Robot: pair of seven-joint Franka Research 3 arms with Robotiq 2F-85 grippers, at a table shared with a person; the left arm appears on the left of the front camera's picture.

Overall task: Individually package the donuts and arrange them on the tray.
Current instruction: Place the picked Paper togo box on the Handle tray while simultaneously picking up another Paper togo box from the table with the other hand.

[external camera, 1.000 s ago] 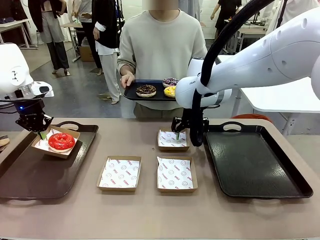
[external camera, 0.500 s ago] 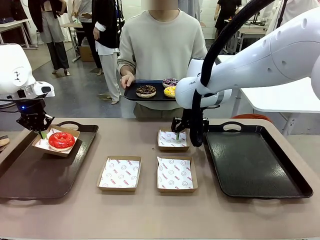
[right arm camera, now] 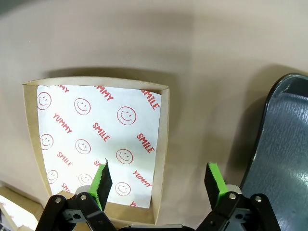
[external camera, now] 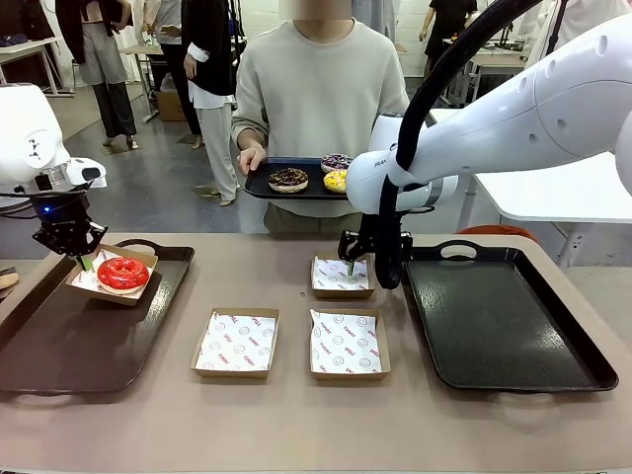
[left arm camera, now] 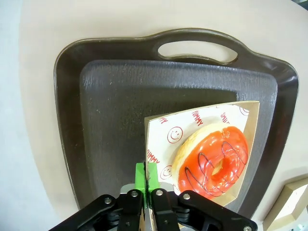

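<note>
The left gripper [external camera: 85, 261] is pinched shut on the wall of the paper box [external camera: 111, 280] carrying the red donut [external camera: 122, 273], at the far left corner of the left tray [external camera: 59, 346]. The right gripper [external camera: 350, 267] hangs with its jaws apart, astride the wall of an empty box [external camera: 336, 278] nearest the right tray [external camera: 504, 326]. The person's small tray [external camera: 265, 188] bears the chocolate donut [external camera: 288, 179], purple donut [external camera: 337, 161] and yellow donut [external camera: 336, 182].

Right tray [external camera: 504, 316] bare, open from above. Right arm [external camera: 513, 109] hangs over far box [external camera: 331, 277]; two near boxes [external camera: 236, 343] [external camera: 345, 344] uncovered.
</note>
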